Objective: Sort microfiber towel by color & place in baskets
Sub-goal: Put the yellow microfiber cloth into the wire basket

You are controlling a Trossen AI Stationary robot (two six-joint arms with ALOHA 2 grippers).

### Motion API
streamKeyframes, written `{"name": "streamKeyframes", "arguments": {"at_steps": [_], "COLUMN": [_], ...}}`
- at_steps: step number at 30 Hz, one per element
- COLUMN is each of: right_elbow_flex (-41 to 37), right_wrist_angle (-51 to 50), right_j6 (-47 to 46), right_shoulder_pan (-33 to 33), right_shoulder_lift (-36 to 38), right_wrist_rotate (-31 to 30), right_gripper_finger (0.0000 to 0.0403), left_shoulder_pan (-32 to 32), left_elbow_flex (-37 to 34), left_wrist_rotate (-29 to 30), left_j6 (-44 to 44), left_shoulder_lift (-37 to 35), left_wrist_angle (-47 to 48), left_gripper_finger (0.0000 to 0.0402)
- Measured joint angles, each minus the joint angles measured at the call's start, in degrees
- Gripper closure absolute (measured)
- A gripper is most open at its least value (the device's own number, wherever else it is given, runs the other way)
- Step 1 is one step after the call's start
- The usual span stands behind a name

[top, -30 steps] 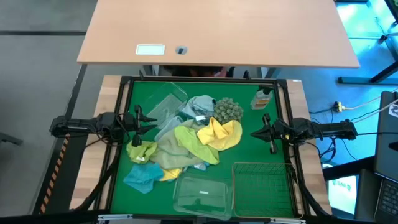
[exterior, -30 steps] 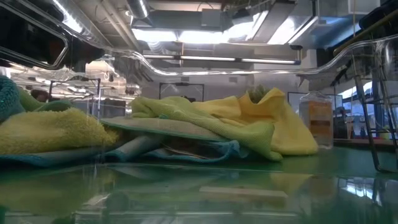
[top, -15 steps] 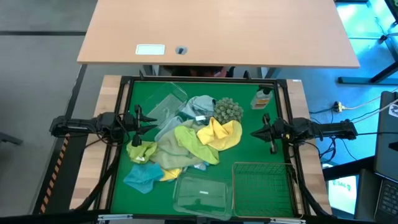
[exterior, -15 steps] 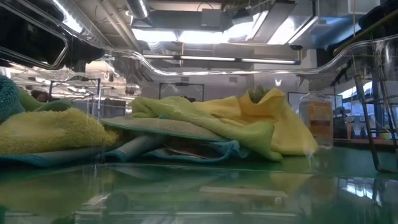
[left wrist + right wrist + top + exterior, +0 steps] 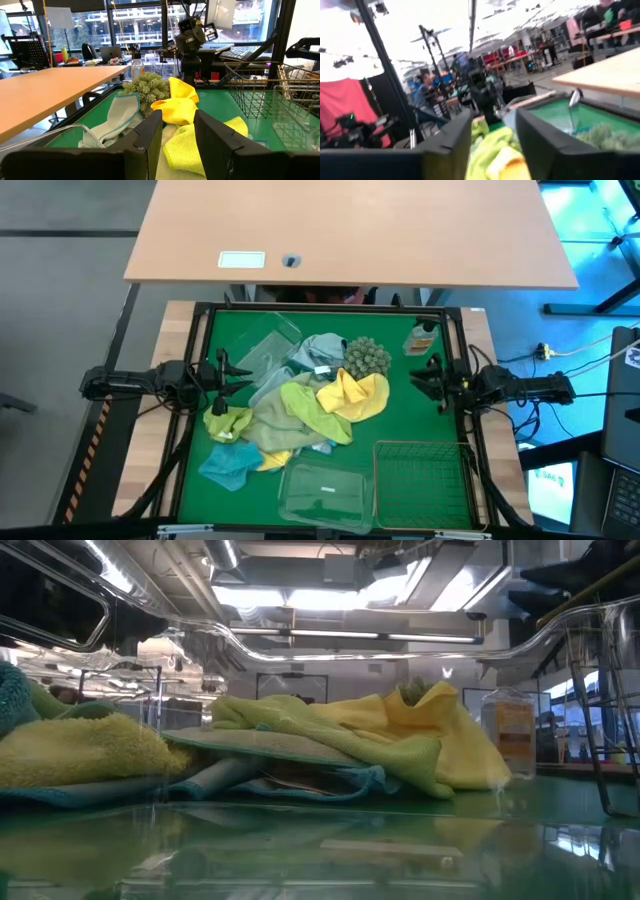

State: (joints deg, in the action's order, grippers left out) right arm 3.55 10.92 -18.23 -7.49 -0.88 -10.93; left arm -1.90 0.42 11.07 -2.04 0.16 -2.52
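Note:
The microfiber towels lie in a loose pile at the middle of the green mat: a yellow one (image 5: 352, 395), lime green ones (image 5: 300, 408), a teal one (image 5: 226, 465) at the near left and a light blue one (image 5: 318, 350) at the far side. One clear basket (image 5: 268, 348) sits at the far left of the pile and another (image 5: 325, 492) at the near edge. The wire mesh basket (image 5: 422, 475) stands at the near right. My left gripper (image 5: 238, 376) waits open at the left edge, level, its fingers (image 5: 150, 135) apart. My right gripper (image 5: 425, 380) stands open at the right edge, nothing between its fingers (image 5: 540, 140).
A grey-green spiky ball (image 5: 366, 357) lies against the far side of the pile. A small bottle with an orange label (image 5: 422, 338) stands at the far right. Bare green mat (image 5: 405, 415) lies between the pile and my right gripper.
My right gripper has opened, risen a little, tipped its fingers upward and rolled at the wrist, staying at the right edge. The towels and baskets have not moved.

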Motion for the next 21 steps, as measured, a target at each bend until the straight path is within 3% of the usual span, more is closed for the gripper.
{"name": "streamKeyframes", "arguments": {"at_steps": [4,7,15,21], "right_elbow_flex": [4.07,7.6,19.74,32.81], "right_wrist_angle": [0.19,0.19,-3.2,-20.79], "right_j6": [1.2,4.28,12.47,17.27], "right_shoulder_pan": [0.0,0.0,0.0,-0.02], "right_shoulder_lift": [-3.04,-8.05,-29.49,-45.61], "right_wrist_rotate": [1.46,2.61,7.73,6.1], "right_gripper_finger": [0.0185,0.0166,0.0162,0.0162], "left_shoulder_pan": [0.0,-0.01,-0.02,0.0], "left_elbow_flex": [0.0,0.0,0.0,-0.01], "left_wrist_rotate": [0.0,0.0,0.0,0.0], "left_j6": [0.0,0.0,0.02,0.02], "left_shoulder_lift": [-0.01,-0.01,0.0,-0.01], "left_wrist_angle": [-0.02,-0.01,-0.02,-0.01], "left_gripper_finger": [0.0292,0.0292,0.0292,0.0292]}}
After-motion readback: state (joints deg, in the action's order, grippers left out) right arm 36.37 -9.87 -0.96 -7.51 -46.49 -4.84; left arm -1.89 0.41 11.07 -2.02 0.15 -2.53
